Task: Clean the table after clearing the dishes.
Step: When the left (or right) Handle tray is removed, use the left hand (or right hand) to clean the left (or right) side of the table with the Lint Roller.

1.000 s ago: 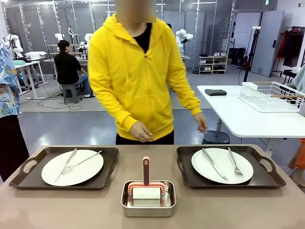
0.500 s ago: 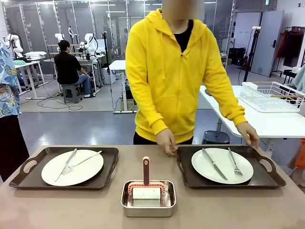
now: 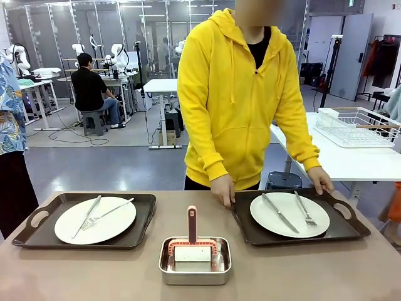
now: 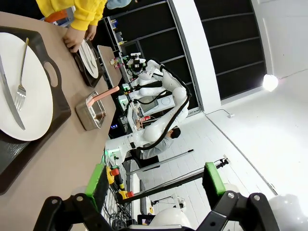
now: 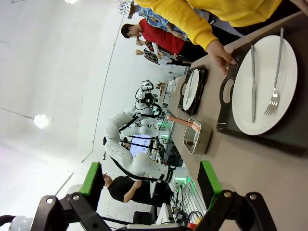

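On the brown table (image 3: 94,269) lie two dark trays. The left tray (image 3: 37,235) carries a white plate (image 3: 106,222) with a fork and a knife. A person in a yellow hoodie grips the right tray (image 3: 351,229) at both far corners with their hands (image 3: 222,188); its plate (image 3: 279,219) also carries a fork and a knife. In the left wrist view my left gripper (image 4: 155,180) stands open above the table's near edge, beside the left plate (image 4: 33,86). In the right wrist view my right gripper (image 5: 150,185) is open too, near the right plate (image 5: 262,101), where a hand (image 5: 221,53) holds the tray.
A small steel pan (image 3: 194,262) with a pink-handled scrubber sits at the table's front middle, between the trays. A white table (image 3: 326,157) with a wire rack (image 3: 357,125) stands at the back right. Another person (image 3: 12,138) stands at the left edge.
The person has stepped over to the right tray and taken hold of it with both hands; the tray has shifted slightly. Neither gripper has changed.
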`<state>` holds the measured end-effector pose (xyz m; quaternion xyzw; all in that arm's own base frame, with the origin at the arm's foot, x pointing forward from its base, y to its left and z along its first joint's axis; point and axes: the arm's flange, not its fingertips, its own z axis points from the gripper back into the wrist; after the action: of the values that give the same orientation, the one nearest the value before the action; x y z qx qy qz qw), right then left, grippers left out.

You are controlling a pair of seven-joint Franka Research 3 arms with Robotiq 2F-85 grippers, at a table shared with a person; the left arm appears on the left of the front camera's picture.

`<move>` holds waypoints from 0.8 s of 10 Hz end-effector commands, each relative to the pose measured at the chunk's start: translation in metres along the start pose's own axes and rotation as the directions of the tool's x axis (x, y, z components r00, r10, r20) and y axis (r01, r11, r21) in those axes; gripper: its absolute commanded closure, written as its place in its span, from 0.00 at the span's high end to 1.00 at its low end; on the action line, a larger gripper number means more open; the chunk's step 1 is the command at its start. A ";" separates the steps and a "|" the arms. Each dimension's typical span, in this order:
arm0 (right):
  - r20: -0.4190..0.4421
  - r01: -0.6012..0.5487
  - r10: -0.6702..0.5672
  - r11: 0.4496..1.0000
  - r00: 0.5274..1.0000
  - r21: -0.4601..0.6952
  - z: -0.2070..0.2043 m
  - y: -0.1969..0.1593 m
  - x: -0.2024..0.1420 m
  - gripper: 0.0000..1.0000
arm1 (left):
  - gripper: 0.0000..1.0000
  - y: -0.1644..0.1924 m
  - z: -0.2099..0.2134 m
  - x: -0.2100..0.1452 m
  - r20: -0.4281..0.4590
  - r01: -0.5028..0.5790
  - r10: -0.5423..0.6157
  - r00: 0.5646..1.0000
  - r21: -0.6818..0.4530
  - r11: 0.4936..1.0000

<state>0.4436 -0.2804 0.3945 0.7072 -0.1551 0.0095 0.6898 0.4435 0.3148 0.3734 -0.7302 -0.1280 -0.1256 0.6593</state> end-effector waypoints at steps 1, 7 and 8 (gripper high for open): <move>-0.001 0.003 -0.003 1.000 1.000 -0.005 -0.004 0.005 -0.008 1.00 | 1.00 -0.002 -0.002 -0.004 0.011 0.011 -0.011 1.000 0.018 1.000; -0.001 0.003 -0.003 1.000 1.000 -0.005 -0.004 0.005 -0.008 1.00 | 1.00 -0.002 -0.002 -0.004 0.011 0.011 -0.011 1.000 0.018 1.000; -0.001 0.003 -0.003 1.000 1.000 -0.005 -0.004 0.005 -0.008 1.00 | 1.00 -0.002 -0.002 -0.004 0.011 0.011 -0.011 1.000 0.018 1.000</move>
<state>0.4436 -0.2804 0.3945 0.7072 -0.1551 0.0095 0.6898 0.4435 0.3148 0.3734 -0.7302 -0.1280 -0.1256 0.6593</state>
